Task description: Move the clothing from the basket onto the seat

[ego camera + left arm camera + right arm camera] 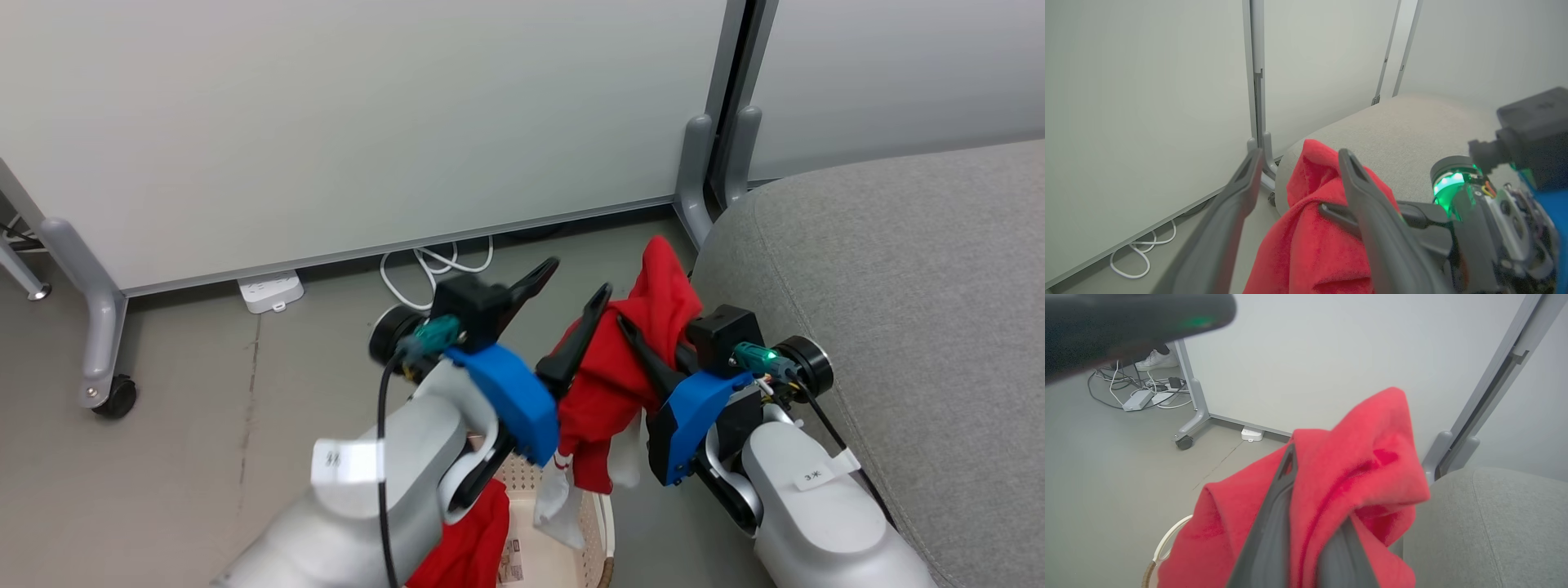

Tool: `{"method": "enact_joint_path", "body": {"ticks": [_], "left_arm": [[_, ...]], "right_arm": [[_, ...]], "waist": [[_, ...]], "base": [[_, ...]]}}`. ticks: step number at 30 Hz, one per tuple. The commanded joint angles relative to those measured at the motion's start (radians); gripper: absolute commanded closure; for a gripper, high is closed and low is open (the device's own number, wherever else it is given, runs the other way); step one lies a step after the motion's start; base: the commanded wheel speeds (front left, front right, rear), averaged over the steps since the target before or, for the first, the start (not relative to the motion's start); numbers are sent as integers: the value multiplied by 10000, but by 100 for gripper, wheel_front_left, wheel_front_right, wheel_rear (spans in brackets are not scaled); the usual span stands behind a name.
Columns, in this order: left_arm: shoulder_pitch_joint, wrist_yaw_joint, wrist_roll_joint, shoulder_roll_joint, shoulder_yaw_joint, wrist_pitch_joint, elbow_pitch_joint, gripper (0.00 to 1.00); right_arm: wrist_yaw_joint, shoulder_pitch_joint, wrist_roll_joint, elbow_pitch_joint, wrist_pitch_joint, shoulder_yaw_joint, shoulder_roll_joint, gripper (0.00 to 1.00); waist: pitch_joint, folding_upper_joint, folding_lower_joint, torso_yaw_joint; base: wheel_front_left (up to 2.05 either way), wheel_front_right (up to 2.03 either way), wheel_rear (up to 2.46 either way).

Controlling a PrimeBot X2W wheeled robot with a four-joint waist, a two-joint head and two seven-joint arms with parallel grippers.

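A bright red soft fabric garment (608, 367), plain, with a white piece at its lower end. A second plain red garment (469, 539) in the same shade. A cream-white perforated plastic basket (602, 523), dotted with holes, with a brown woven-look rim. A large mid-grey woven-fabric seat cushion (898, 286). The left pincer (578, 278) and right pincer (624, 322) have black fingers and vivid blue covers on pale grey arms. The floor (204, 425) is dull grey and the wall panels (367, 122) are off-white.
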Motion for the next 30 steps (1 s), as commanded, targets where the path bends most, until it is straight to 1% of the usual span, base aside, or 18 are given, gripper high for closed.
{"method": "enact_joint_path", "body": {"ticks": [1,3,8,9,16,20,25,30], "left_arm": [[368,29,410,162,370,-44,-353,0],[1024,57,1042,318,987,-42,-970,0],[2597,-2,2370,600,2330,-38,-2000,0],[2597,-2,2370,600,2330,-38,-2000,0],[4125,-133,3717,593,3744,-37,-2572,0],[4761,-244,4307,576,4389,-37,-2831,0],[5305,-347,4760,476,5026,-39,-2996,0],[5564,-404,5027,321,5334,-39,-2969,0]], "right_arm": [[3,-116,-62,-98,-67,-96,-30,100],[3,-72,-133,-178,-75,-240,-30,100],[5,99,-312,-411,12,-533,-30,100],[5,99,-312,-411,12,-533,-30,100],[3,274,-476,-739,148,-822,-30,100],[3,343,-498,-873,190,-903,-30,100],[3,437,-544,-954,226,-1020,-30,100],[5,524,-567,-1027,280,-1089,-30,100]], "waist": [[35,-1,0,19],[74,-1,0,41],[136,-1,0,126],[136,-1,0,126],[173,-1,0,216],[203,-1,0,233],[175,-1,0,260],[118,-1,0,276]], "base": [[0,0,0],[0,0,0],[0,0,0],[0,0,0],[0,0,0],[0,0,0],[0,0,0],[0,0,0]]}}
